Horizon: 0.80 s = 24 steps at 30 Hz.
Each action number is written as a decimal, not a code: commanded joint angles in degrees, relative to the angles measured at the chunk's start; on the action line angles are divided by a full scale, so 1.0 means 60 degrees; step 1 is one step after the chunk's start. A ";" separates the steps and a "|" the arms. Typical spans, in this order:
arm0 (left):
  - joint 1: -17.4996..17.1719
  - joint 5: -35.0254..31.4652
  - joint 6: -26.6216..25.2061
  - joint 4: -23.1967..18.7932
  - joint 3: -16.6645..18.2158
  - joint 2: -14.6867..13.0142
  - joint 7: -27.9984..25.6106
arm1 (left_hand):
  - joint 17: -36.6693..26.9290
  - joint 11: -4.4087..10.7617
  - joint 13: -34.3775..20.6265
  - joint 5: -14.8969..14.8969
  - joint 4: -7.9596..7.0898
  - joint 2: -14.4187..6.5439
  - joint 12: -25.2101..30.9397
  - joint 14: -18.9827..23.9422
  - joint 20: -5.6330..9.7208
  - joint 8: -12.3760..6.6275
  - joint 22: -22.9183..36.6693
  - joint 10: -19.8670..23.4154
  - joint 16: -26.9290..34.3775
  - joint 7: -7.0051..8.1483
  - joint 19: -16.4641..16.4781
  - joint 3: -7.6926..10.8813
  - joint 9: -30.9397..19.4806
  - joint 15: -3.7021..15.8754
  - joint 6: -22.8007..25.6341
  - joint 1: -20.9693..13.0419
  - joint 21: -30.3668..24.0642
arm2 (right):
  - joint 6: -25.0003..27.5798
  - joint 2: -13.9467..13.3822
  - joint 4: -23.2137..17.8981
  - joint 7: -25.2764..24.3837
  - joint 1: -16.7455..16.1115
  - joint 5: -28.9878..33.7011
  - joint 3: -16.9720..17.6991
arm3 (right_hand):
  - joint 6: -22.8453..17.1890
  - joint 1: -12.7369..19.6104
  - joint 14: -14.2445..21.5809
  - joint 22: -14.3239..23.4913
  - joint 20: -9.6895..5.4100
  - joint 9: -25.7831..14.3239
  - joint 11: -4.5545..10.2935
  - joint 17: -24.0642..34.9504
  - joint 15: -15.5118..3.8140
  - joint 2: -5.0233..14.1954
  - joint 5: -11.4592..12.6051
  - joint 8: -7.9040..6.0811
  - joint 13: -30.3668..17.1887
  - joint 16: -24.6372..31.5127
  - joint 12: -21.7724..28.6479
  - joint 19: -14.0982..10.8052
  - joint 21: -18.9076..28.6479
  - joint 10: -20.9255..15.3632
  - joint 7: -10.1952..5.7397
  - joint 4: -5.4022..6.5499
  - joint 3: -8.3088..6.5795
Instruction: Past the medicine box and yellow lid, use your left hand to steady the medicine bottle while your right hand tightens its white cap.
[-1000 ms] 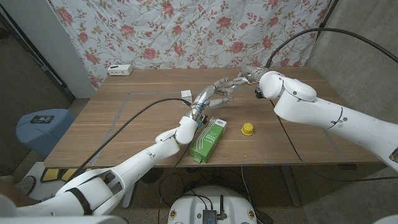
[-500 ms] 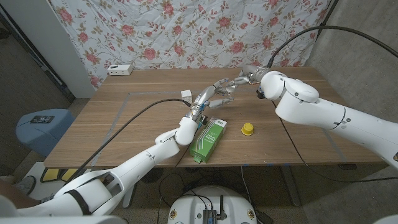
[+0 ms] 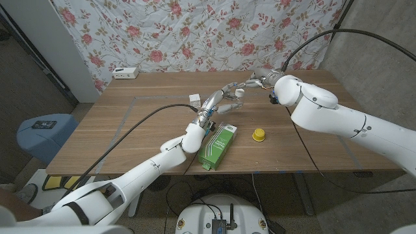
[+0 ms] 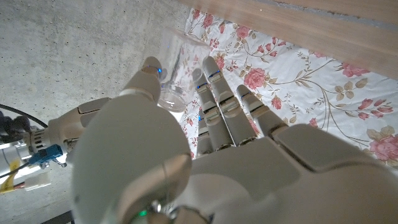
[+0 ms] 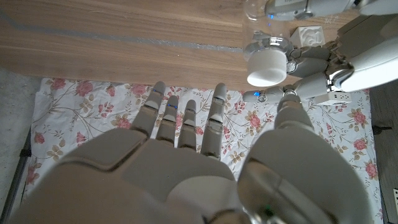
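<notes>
Glossy white arms (image 3: 338, 120), pale grey hands (image 5: 186, 162), black cables (image 3: 123, 140) trailing

- A white flowered cloth with pink roses (image 3: 195, 32) hangs as a backdrop behind the wooden table (image 3: 130, 130).
- A small white box-shaped device (image 3: 125, 73) sits at the table's far left edge, just in front of the cloth.
- A small white cube-like object (image 3: 194, 99) lies on the tabletop near the middle.
- A round blue stool (image 3: 43, 133) with a dark item on its seat stands on the floor left of the table.
- A grey concrete wall (image 3: 383, 58) rises on the right.
</notes>
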<state>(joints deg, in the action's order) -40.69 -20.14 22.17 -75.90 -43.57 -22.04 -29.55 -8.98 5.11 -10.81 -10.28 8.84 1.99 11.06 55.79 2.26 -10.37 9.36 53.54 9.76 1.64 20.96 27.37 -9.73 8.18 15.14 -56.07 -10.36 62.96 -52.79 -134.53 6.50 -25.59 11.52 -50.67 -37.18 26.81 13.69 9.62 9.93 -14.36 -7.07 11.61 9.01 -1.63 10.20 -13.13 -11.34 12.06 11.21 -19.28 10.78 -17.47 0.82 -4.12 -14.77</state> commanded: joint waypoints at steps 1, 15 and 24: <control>-0.0261 -0.0029 -0.0138 -0.0439 0.0180 -0.0237 -0.0027 | -0.0041 0.0763 -0.0028 -0.0068 -0.0045 -0.0106 0.0026 0.0024 0.1134 -0.0041 0.0023 0.0766 0.0029 0.0061 -0.0025 0.0047 -0.0050 0.0628 0.0025 -0.0054 -0.0046 | -0.0313 0.0010 -0.0152 -0.0777 -0.0778 -0.0524 0.0764 | 0.0234 -0.0079 -0.0001 0.0027 0.0005 0.0004 -0.0019 0.0039 0.0067 0.0051 -0.0005 0.0132 -0.0038 0.0002 -0.0003 0.0028 0.0001 0.0047 0.0051 0.0003 0.0029; -0.0687 0.0056 -0.0230 -0.1077 0.0562 -0.0647 -0.0020 | -0.0043 0.0739 -0.0031 -0.0063 -0.0040 -0.0102 0.0028 -0.0008 0.0890 -0.0033 0.0014 0.0754 0.0026 0.0070 0.0093 0.0044 -0.0050 0.0644 -0.0011 -0.0055 -0.0077 | -0.1390 0.0276 0.0117 -0.2021 -0.1994 -0.1369 0.1963 | 0.0751 -0.0775 0.0036 0.0031 -0.0094 0.0088 -0.0102 0.0121 -0.0026 0.0521 0.0003 0.0331 -0.0044 0.0064 0.0047 -0.0184 0.0077 0.0019 0.0126 0.0404 0.0106; -0.0944 0.0185 -0.0176 -0.1390 0.0815 -0.0834 0.0014 | -0.0045 0.0737 -0.0033 -0.0061 -0.0019 -0.0082 0.0019 -0.0019 0.0638 -0.0034 0.0015 0.0724 0.0031 0.0056 0.0221 0.0030 -0.0051 0.0649 -0.0021 -0.0085 -0.0103 | -0.2054 0.0558 0.0396 -0.2897 -0.2730 -0.1669 0.2510 | 0.0775 -0.1031 0.0066 0.0030 -0.0185 0.0120 -0.0030 0.0141 -0.0144 0.0680 0.0025 0.0319 -0.0044 0.0084 0.0090 -0.0211 0.0073 -0.0081 0.0120 0.0550 0.0138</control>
<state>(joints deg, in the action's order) -44.60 -19.78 21.03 -81.97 -40.32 -25.66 -29.68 -8.98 5.11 -10.81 -10.44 8.72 1.99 10.97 55.79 2.47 -10.37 9.36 53.54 9.76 1.85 21.59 27.49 -9.73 8.18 14.93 -56.08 -10.64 54.91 -51.09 -133.67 -5.20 -37.07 3.93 -39.56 -32.94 21.30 13.71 9.62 9.01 -13.57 -7.46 12.14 8.99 2.24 10.20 -11.15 -11.33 12.32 11.29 -20.21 11.08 -17.09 1.64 -1.49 -13.91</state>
